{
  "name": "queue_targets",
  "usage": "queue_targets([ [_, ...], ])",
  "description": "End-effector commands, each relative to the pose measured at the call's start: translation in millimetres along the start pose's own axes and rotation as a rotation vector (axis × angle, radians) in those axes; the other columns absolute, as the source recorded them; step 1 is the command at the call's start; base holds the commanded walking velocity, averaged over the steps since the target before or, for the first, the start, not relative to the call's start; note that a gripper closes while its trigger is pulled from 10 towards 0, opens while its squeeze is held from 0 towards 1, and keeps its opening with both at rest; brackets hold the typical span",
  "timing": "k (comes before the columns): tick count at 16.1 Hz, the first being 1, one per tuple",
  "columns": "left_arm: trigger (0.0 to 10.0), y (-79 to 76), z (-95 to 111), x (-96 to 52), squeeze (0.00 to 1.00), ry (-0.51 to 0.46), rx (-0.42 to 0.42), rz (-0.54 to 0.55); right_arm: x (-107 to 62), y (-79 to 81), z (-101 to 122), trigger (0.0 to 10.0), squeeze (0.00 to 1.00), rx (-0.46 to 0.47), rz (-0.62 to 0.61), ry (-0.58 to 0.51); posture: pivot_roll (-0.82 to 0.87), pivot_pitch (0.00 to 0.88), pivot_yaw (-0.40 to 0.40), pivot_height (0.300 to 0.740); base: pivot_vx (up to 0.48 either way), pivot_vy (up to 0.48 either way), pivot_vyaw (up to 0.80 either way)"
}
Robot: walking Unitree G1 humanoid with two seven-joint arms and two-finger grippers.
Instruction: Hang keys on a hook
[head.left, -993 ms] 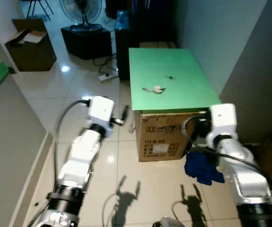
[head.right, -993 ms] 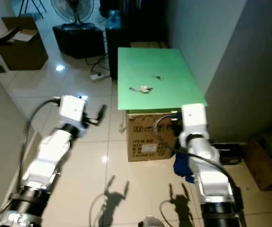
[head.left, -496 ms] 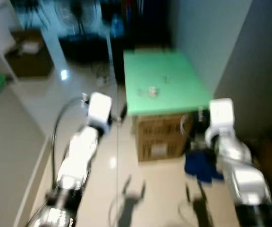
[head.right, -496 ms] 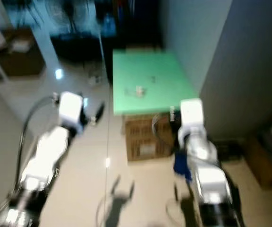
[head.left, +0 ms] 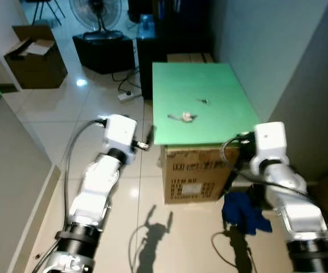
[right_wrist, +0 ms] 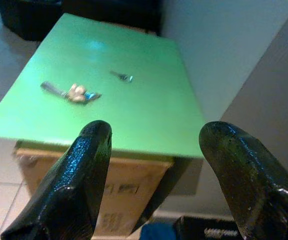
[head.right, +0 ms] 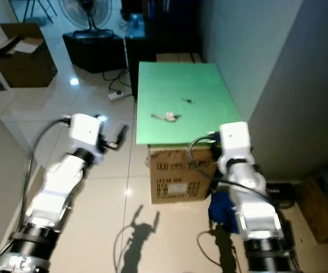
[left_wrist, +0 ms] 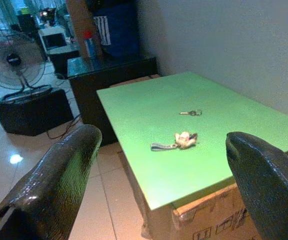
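A bunch of keys with a pale fob and grey strap (head.left: 184, 118) lies mid-way on a green board (head.left: 221, 122) topping a brown cardboard box (head.left: 195, 176), a small lone key (head.left: 203, 102) just beyond. Left gripper (left_wrist: 159, 175) and right gripper (right_wrist: 151, 165) hover short of the board, jaws apart, holding nothing.

Two arms of silver-white segmented shells fill the lower left and lower right of the head views, each ending in a boxy white wrist block. A black cable loops from the left block back along the forearm; another curls beside the right block. Dark ribbed collars ring the arms near the bottom edge. The left hand (left_wrist: 159, 185) and right hand (right_wrist: 151, 180) have thick, glossy black fingers with a pebbled texture
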State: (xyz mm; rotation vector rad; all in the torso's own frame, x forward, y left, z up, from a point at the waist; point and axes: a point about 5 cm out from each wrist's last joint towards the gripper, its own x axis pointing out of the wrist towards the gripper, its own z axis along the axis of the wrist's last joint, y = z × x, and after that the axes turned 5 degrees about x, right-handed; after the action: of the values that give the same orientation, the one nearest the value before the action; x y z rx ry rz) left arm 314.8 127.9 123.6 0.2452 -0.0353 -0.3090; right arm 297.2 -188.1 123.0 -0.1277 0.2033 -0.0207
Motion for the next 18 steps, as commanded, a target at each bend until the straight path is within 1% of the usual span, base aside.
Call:
queue_targets([
  [1, 10.0, 12.5, -1.1, -2.9, 0.00, 0.014, 0.021, 0.041, 1.2, 10.0, 6.2, 10.0, 0.00, -0.005, 0.042, -0.029, -0.15, 0.000, -0.005, 0.740, 0.292, 0.000, 0.00],
  [3, 10.0, 12.1, -1.8, -2.9, 0.00, 0.019, 0.023, 0.047, -0.2, 8.6, 1.0, 10.0, 0.00, -0.021, 0.044, -0.016, -0.15, 0.000, -0.013, 0.740, 0.291, 0.000, 0.00],
  [7, 10.0, 13.3, -3.0, -2.7, 0.00, 0.027, 0.020, 0.061, 1.2, 8.8, 0.5, 10.0, 0.00, -0.032, 0.064, -0.009, -0.15, 0.000, -0.022, 0.740, 0.293, 0.000, 0.00],
  [13, 10.0, 12.3, -8.0, -7.8, 0.00, 0.045, 0.025, 0.052, -2.5, 12.8, -7.5, 10.0, 0.00, -0.050, 0.088, 0.013, -0.13, 0.000, -0.025, 0.740, 0.293, 0.000, 0.00],
  [18, 10.0, 11.1, -9.2, -11.4, 0.00, 0.046, 0.023, 0.052, -1.9, 15.3, -7.3, 10.0, 0.00, -0.064, 0.109, 0.012, -0.13, 0.000, -0.024, 0.740, 0.290, 0.000, 0.00],
])
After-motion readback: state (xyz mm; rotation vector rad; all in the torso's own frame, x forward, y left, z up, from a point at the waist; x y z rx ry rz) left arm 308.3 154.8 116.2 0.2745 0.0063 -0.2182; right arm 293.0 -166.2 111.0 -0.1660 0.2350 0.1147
